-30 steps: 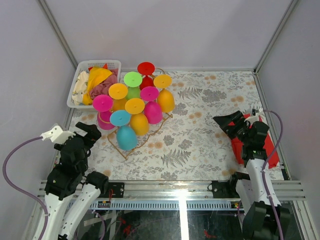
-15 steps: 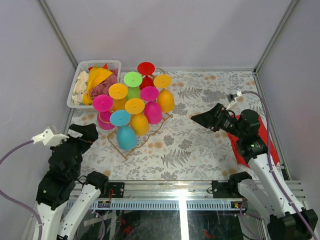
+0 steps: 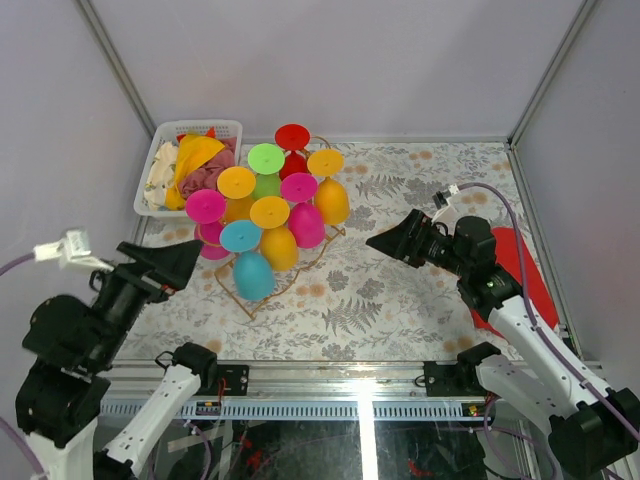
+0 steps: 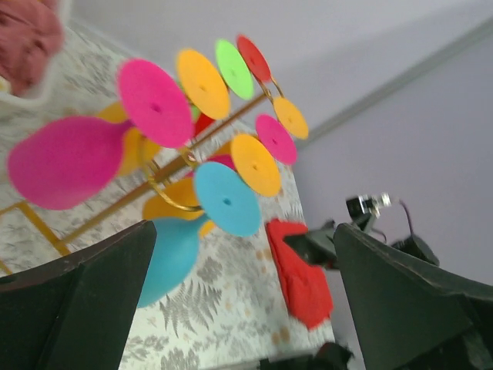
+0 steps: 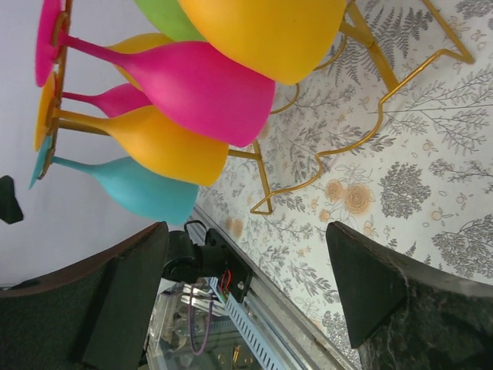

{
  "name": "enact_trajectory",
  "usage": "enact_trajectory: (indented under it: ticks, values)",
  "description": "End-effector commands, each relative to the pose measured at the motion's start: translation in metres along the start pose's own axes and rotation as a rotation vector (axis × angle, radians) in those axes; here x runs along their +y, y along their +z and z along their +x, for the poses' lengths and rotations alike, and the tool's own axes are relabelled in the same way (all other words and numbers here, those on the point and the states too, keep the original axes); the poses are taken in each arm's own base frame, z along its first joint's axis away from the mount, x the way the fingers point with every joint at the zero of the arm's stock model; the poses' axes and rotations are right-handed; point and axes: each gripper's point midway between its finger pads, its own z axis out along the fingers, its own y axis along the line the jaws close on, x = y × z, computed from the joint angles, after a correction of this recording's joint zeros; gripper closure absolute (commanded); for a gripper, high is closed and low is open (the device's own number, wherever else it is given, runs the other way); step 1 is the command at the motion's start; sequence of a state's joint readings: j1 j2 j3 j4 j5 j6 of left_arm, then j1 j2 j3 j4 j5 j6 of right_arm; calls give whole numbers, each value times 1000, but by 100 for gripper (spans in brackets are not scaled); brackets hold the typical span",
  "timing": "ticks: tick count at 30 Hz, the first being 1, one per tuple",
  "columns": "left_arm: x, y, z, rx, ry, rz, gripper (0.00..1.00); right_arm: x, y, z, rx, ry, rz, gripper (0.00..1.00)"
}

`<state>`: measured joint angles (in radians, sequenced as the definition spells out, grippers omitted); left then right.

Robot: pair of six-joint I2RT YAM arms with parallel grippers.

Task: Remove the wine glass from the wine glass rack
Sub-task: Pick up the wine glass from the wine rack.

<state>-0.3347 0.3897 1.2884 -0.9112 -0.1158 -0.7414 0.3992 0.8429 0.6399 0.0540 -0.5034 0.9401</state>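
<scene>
Swung inward over the last second, converging across the desk (image 3: 420,300) on the wine glass rack (image 5: 262,177). Fully loaded there, teal wine glass (image 3: 252,272) hanging bowl-down at the near end. Left fingers (image 3: 165,262) and right fingers (image 3: 398,240) spread wide, gripping nothing, short of the glasses. Merely approaching so far; grasping and lifting off yet to do.

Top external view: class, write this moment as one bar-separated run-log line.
stage: pre-grasp | left gripper: open, empty, beside wine glass rack | right gripper: open, empty, facing rack | wine glasses: all hanging
</scene>
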Motion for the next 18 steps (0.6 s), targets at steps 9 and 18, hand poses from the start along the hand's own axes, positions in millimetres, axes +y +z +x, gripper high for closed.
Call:
enact_trajectory:
  ticks: [9,18]
  values:
    - [-55,44,47,341,-64,186,11,-43,-24,-33,-225,-123,284,0]
    - [-24,68,53,357,-40,2,26,-59,-32,-42,-297,-118,363,1]
